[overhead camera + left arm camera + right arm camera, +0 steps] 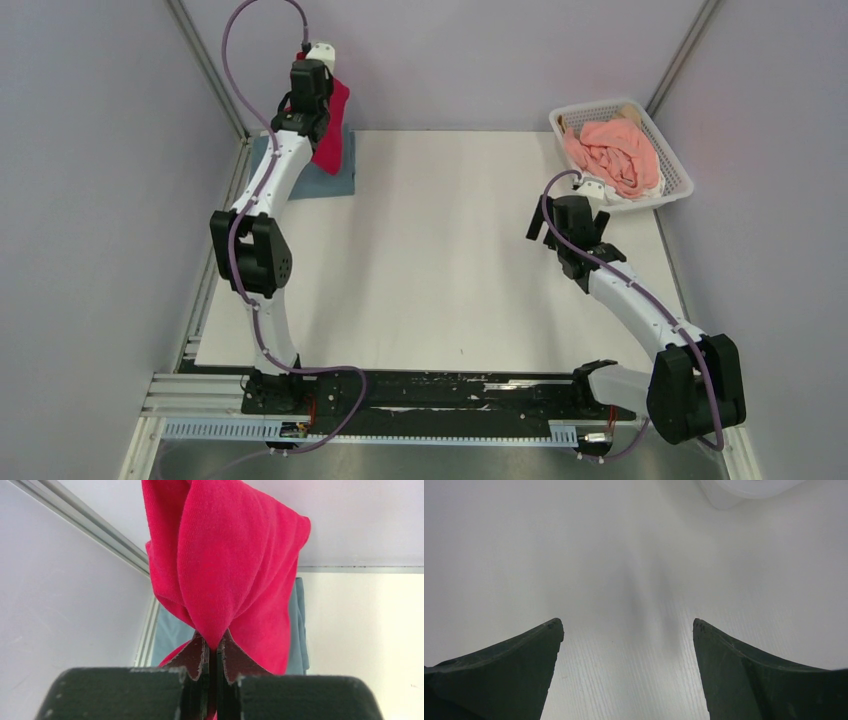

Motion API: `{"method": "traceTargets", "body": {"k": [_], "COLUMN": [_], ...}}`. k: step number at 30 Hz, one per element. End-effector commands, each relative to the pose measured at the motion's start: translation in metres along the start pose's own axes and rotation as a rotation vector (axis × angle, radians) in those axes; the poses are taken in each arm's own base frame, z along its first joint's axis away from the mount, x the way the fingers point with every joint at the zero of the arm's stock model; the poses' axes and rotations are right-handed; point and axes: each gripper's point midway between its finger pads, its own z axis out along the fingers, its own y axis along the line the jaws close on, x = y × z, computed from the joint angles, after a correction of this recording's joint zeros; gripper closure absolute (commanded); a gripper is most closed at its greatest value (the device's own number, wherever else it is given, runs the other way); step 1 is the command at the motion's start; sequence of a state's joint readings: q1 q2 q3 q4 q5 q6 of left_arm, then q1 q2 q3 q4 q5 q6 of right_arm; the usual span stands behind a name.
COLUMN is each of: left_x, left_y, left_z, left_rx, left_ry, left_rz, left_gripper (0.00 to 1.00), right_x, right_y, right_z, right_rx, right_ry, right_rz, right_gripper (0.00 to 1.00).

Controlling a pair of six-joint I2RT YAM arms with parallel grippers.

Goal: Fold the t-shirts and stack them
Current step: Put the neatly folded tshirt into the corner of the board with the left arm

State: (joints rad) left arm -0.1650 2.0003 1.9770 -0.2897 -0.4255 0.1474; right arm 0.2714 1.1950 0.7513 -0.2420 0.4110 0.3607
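My left gripper (322,95) is shut on the bright red t-shirt (333,130) and holds it up at the far left corner, the cloth hanging down. In the left wrist view the red t-shirt (230,565) bunches out from between the closed fingers (197,657). Under it a folded grey-blue t-shirt (335,180) lies flat on the table; it also shows in the left wrist view (299,630). A salmon-pink t-shirt (615,155) is crumpled in the basket with some white cloth. My right gripper (560,215) is open and empty over bare table (629,625), in front of the basket.
The white lattice basket (680,185) stands at the far right corner; its rim shows in the right wrist view (744,490). The white tabletop (430,260) is walled in by grey panels on three sides. A black rail (420,390) runs along the near edge.
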Motion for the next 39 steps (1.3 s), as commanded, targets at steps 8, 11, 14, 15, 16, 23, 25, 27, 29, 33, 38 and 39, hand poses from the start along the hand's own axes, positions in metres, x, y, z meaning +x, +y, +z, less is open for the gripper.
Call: {"method": "traceTargets", "body": {"k": [8,11,14,15,16,23,25,27,29,33,38,39], "left_x": [-0.033,-0.028,-0.019,-0.015,-0.009,0.028,0.04,0.053,0.062,0.079,0.096,0.098], "left_y": [0.0,-0.002,-0.001,-0.001,0.001,0.004,0.008,0.012,0.017,0.036,0.045,0.047], "left_z": [-0.006,-0.005,0.0,0.001,0.005,0.032,0.043,0.054,0.063,0.078,0.091,0.093], "left_rx": [0.065,0.065,0.048,0.044,0.039,0.074,0.093,0.096,0.084,0.067,0.057,0.054], "left_ry": [-0.059,-0.047,-0.021,-0.007,0.006,0.076,0.095,0.118,0.143,0.167,0.186,0.187], "left_rz": [-0.145,-0.158,-0.154,-0.176,-0.185,-0.223,-0.224,-0.229,-0.23,-0.244,-0.231,-0.228], "left_gripper": [1.0,1.0,1.0,1.0,1.0,1.0,1.0,1.0,1.0,1.0,1.0,1.0], "right_x": [-0.016,-0.017,-0.016,-0.016,-0.016,-0.016,-0.016,-0.016,-0.016,-0.015,-0.015,-0.015], "right_y": [-0.003,-0.003,-0.004,-0.003,-0.004,-0.006,-0.006,-0.007,-0.007,-0.008,-0.008,-0.009], "right_z": [0.0,0.0,0.0,0.0,0.0,0.002,0.002,0.003,0.003,0.005,0.006,0.006], "right_rx": [0.028,0.028,0.03,0.029,0.031,0.048,0.052,0.056,0.062,0.071,0.078,0.081], "right_ry": [-0.057,-0.057,-0.056,-0.056,-0.055,-0.053,-0.052,-0.05,-0.049,-0.046,-0.039,-0.04], "right_rz": [0.019,0.022,0.023,0.023,0.021,0.019,0.018,0.017,0.018,0.014,0.011,0.011], "right_gripper": [0.0,0.0,0.0,0.0,0.0,0.0,0.0,0.0,0.0,0.0,0.0,0.0]}}
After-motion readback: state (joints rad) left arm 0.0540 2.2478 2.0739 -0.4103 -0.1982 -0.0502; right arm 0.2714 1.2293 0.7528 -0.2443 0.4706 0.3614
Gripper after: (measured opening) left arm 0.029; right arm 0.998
